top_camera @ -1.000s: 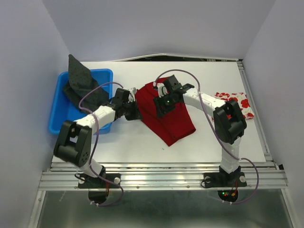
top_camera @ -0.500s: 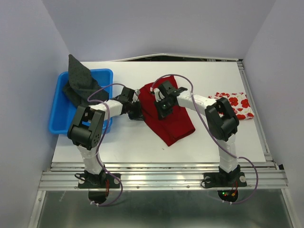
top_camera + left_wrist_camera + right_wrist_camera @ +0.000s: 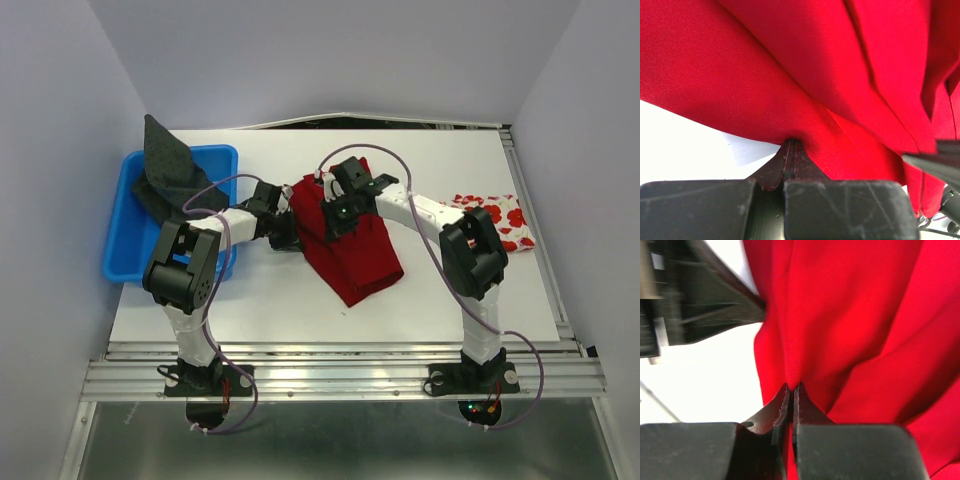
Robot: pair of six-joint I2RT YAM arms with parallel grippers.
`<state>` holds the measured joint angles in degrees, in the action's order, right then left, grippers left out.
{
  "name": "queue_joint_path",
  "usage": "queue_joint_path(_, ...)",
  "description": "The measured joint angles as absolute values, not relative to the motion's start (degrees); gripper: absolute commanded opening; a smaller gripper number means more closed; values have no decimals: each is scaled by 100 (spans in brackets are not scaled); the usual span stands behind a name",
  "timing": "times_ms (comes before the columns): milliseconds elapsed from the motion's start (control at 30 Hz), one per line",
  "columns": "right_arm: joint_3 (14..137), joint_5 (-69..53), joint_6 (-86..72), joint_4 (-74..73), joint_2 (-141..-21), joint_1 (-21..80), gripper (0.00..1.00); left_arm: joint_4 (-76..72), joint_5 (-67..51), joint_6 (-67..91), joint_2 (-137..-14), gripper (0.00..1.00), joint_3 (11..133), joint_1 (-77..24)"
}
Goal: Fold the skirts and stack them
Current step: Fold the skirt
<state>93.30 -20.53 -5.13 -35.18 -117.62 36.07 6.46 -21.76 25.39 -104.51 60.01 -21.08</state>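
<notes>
The deep-red pleated skirt lies in the middle of the white table, folded into a long slanted shape. My left gripper is shut on its left edge; the left wrist view shows the red cloth pinched at the tips of my left gripper. My right gripper is shut on a fold near the skirt's top; red cloth bunches at the tips of my right gripper. The white skirt with red flowers lies folded at the right edge. The dark grey skirt hangs over the bin.
A blue plastic bin stands at the table's left edge under the grey skirt. The right arm's elbow stands beside the flowered skirt. Grey walls close in the back and both sides of the table.
The right gripper has closed on a fold of the red skirt and lifted it slightly. The left arm's elbow swung up closer to the bin; its gripper kept hold of the skirt's edge.
</notes>
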Motion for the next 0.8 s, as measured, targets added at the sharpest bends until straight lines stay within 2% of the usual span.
queue_joint_path(500,9430,-3170,-1267,-3306,-11797,3607,1,646,-2049,2484,-10302,0,5859,-2099)
queue_joint_path(667,9181,-3483,-1597,-2891,-12289,3607,1,742,-2029,2401,-10245,1,5848,-2088)
queue_joint_path(800,9089,-4012,-1931,-2539,-12838,3463,1,1015,-2064,2191,-10106,6,5854,-2086)
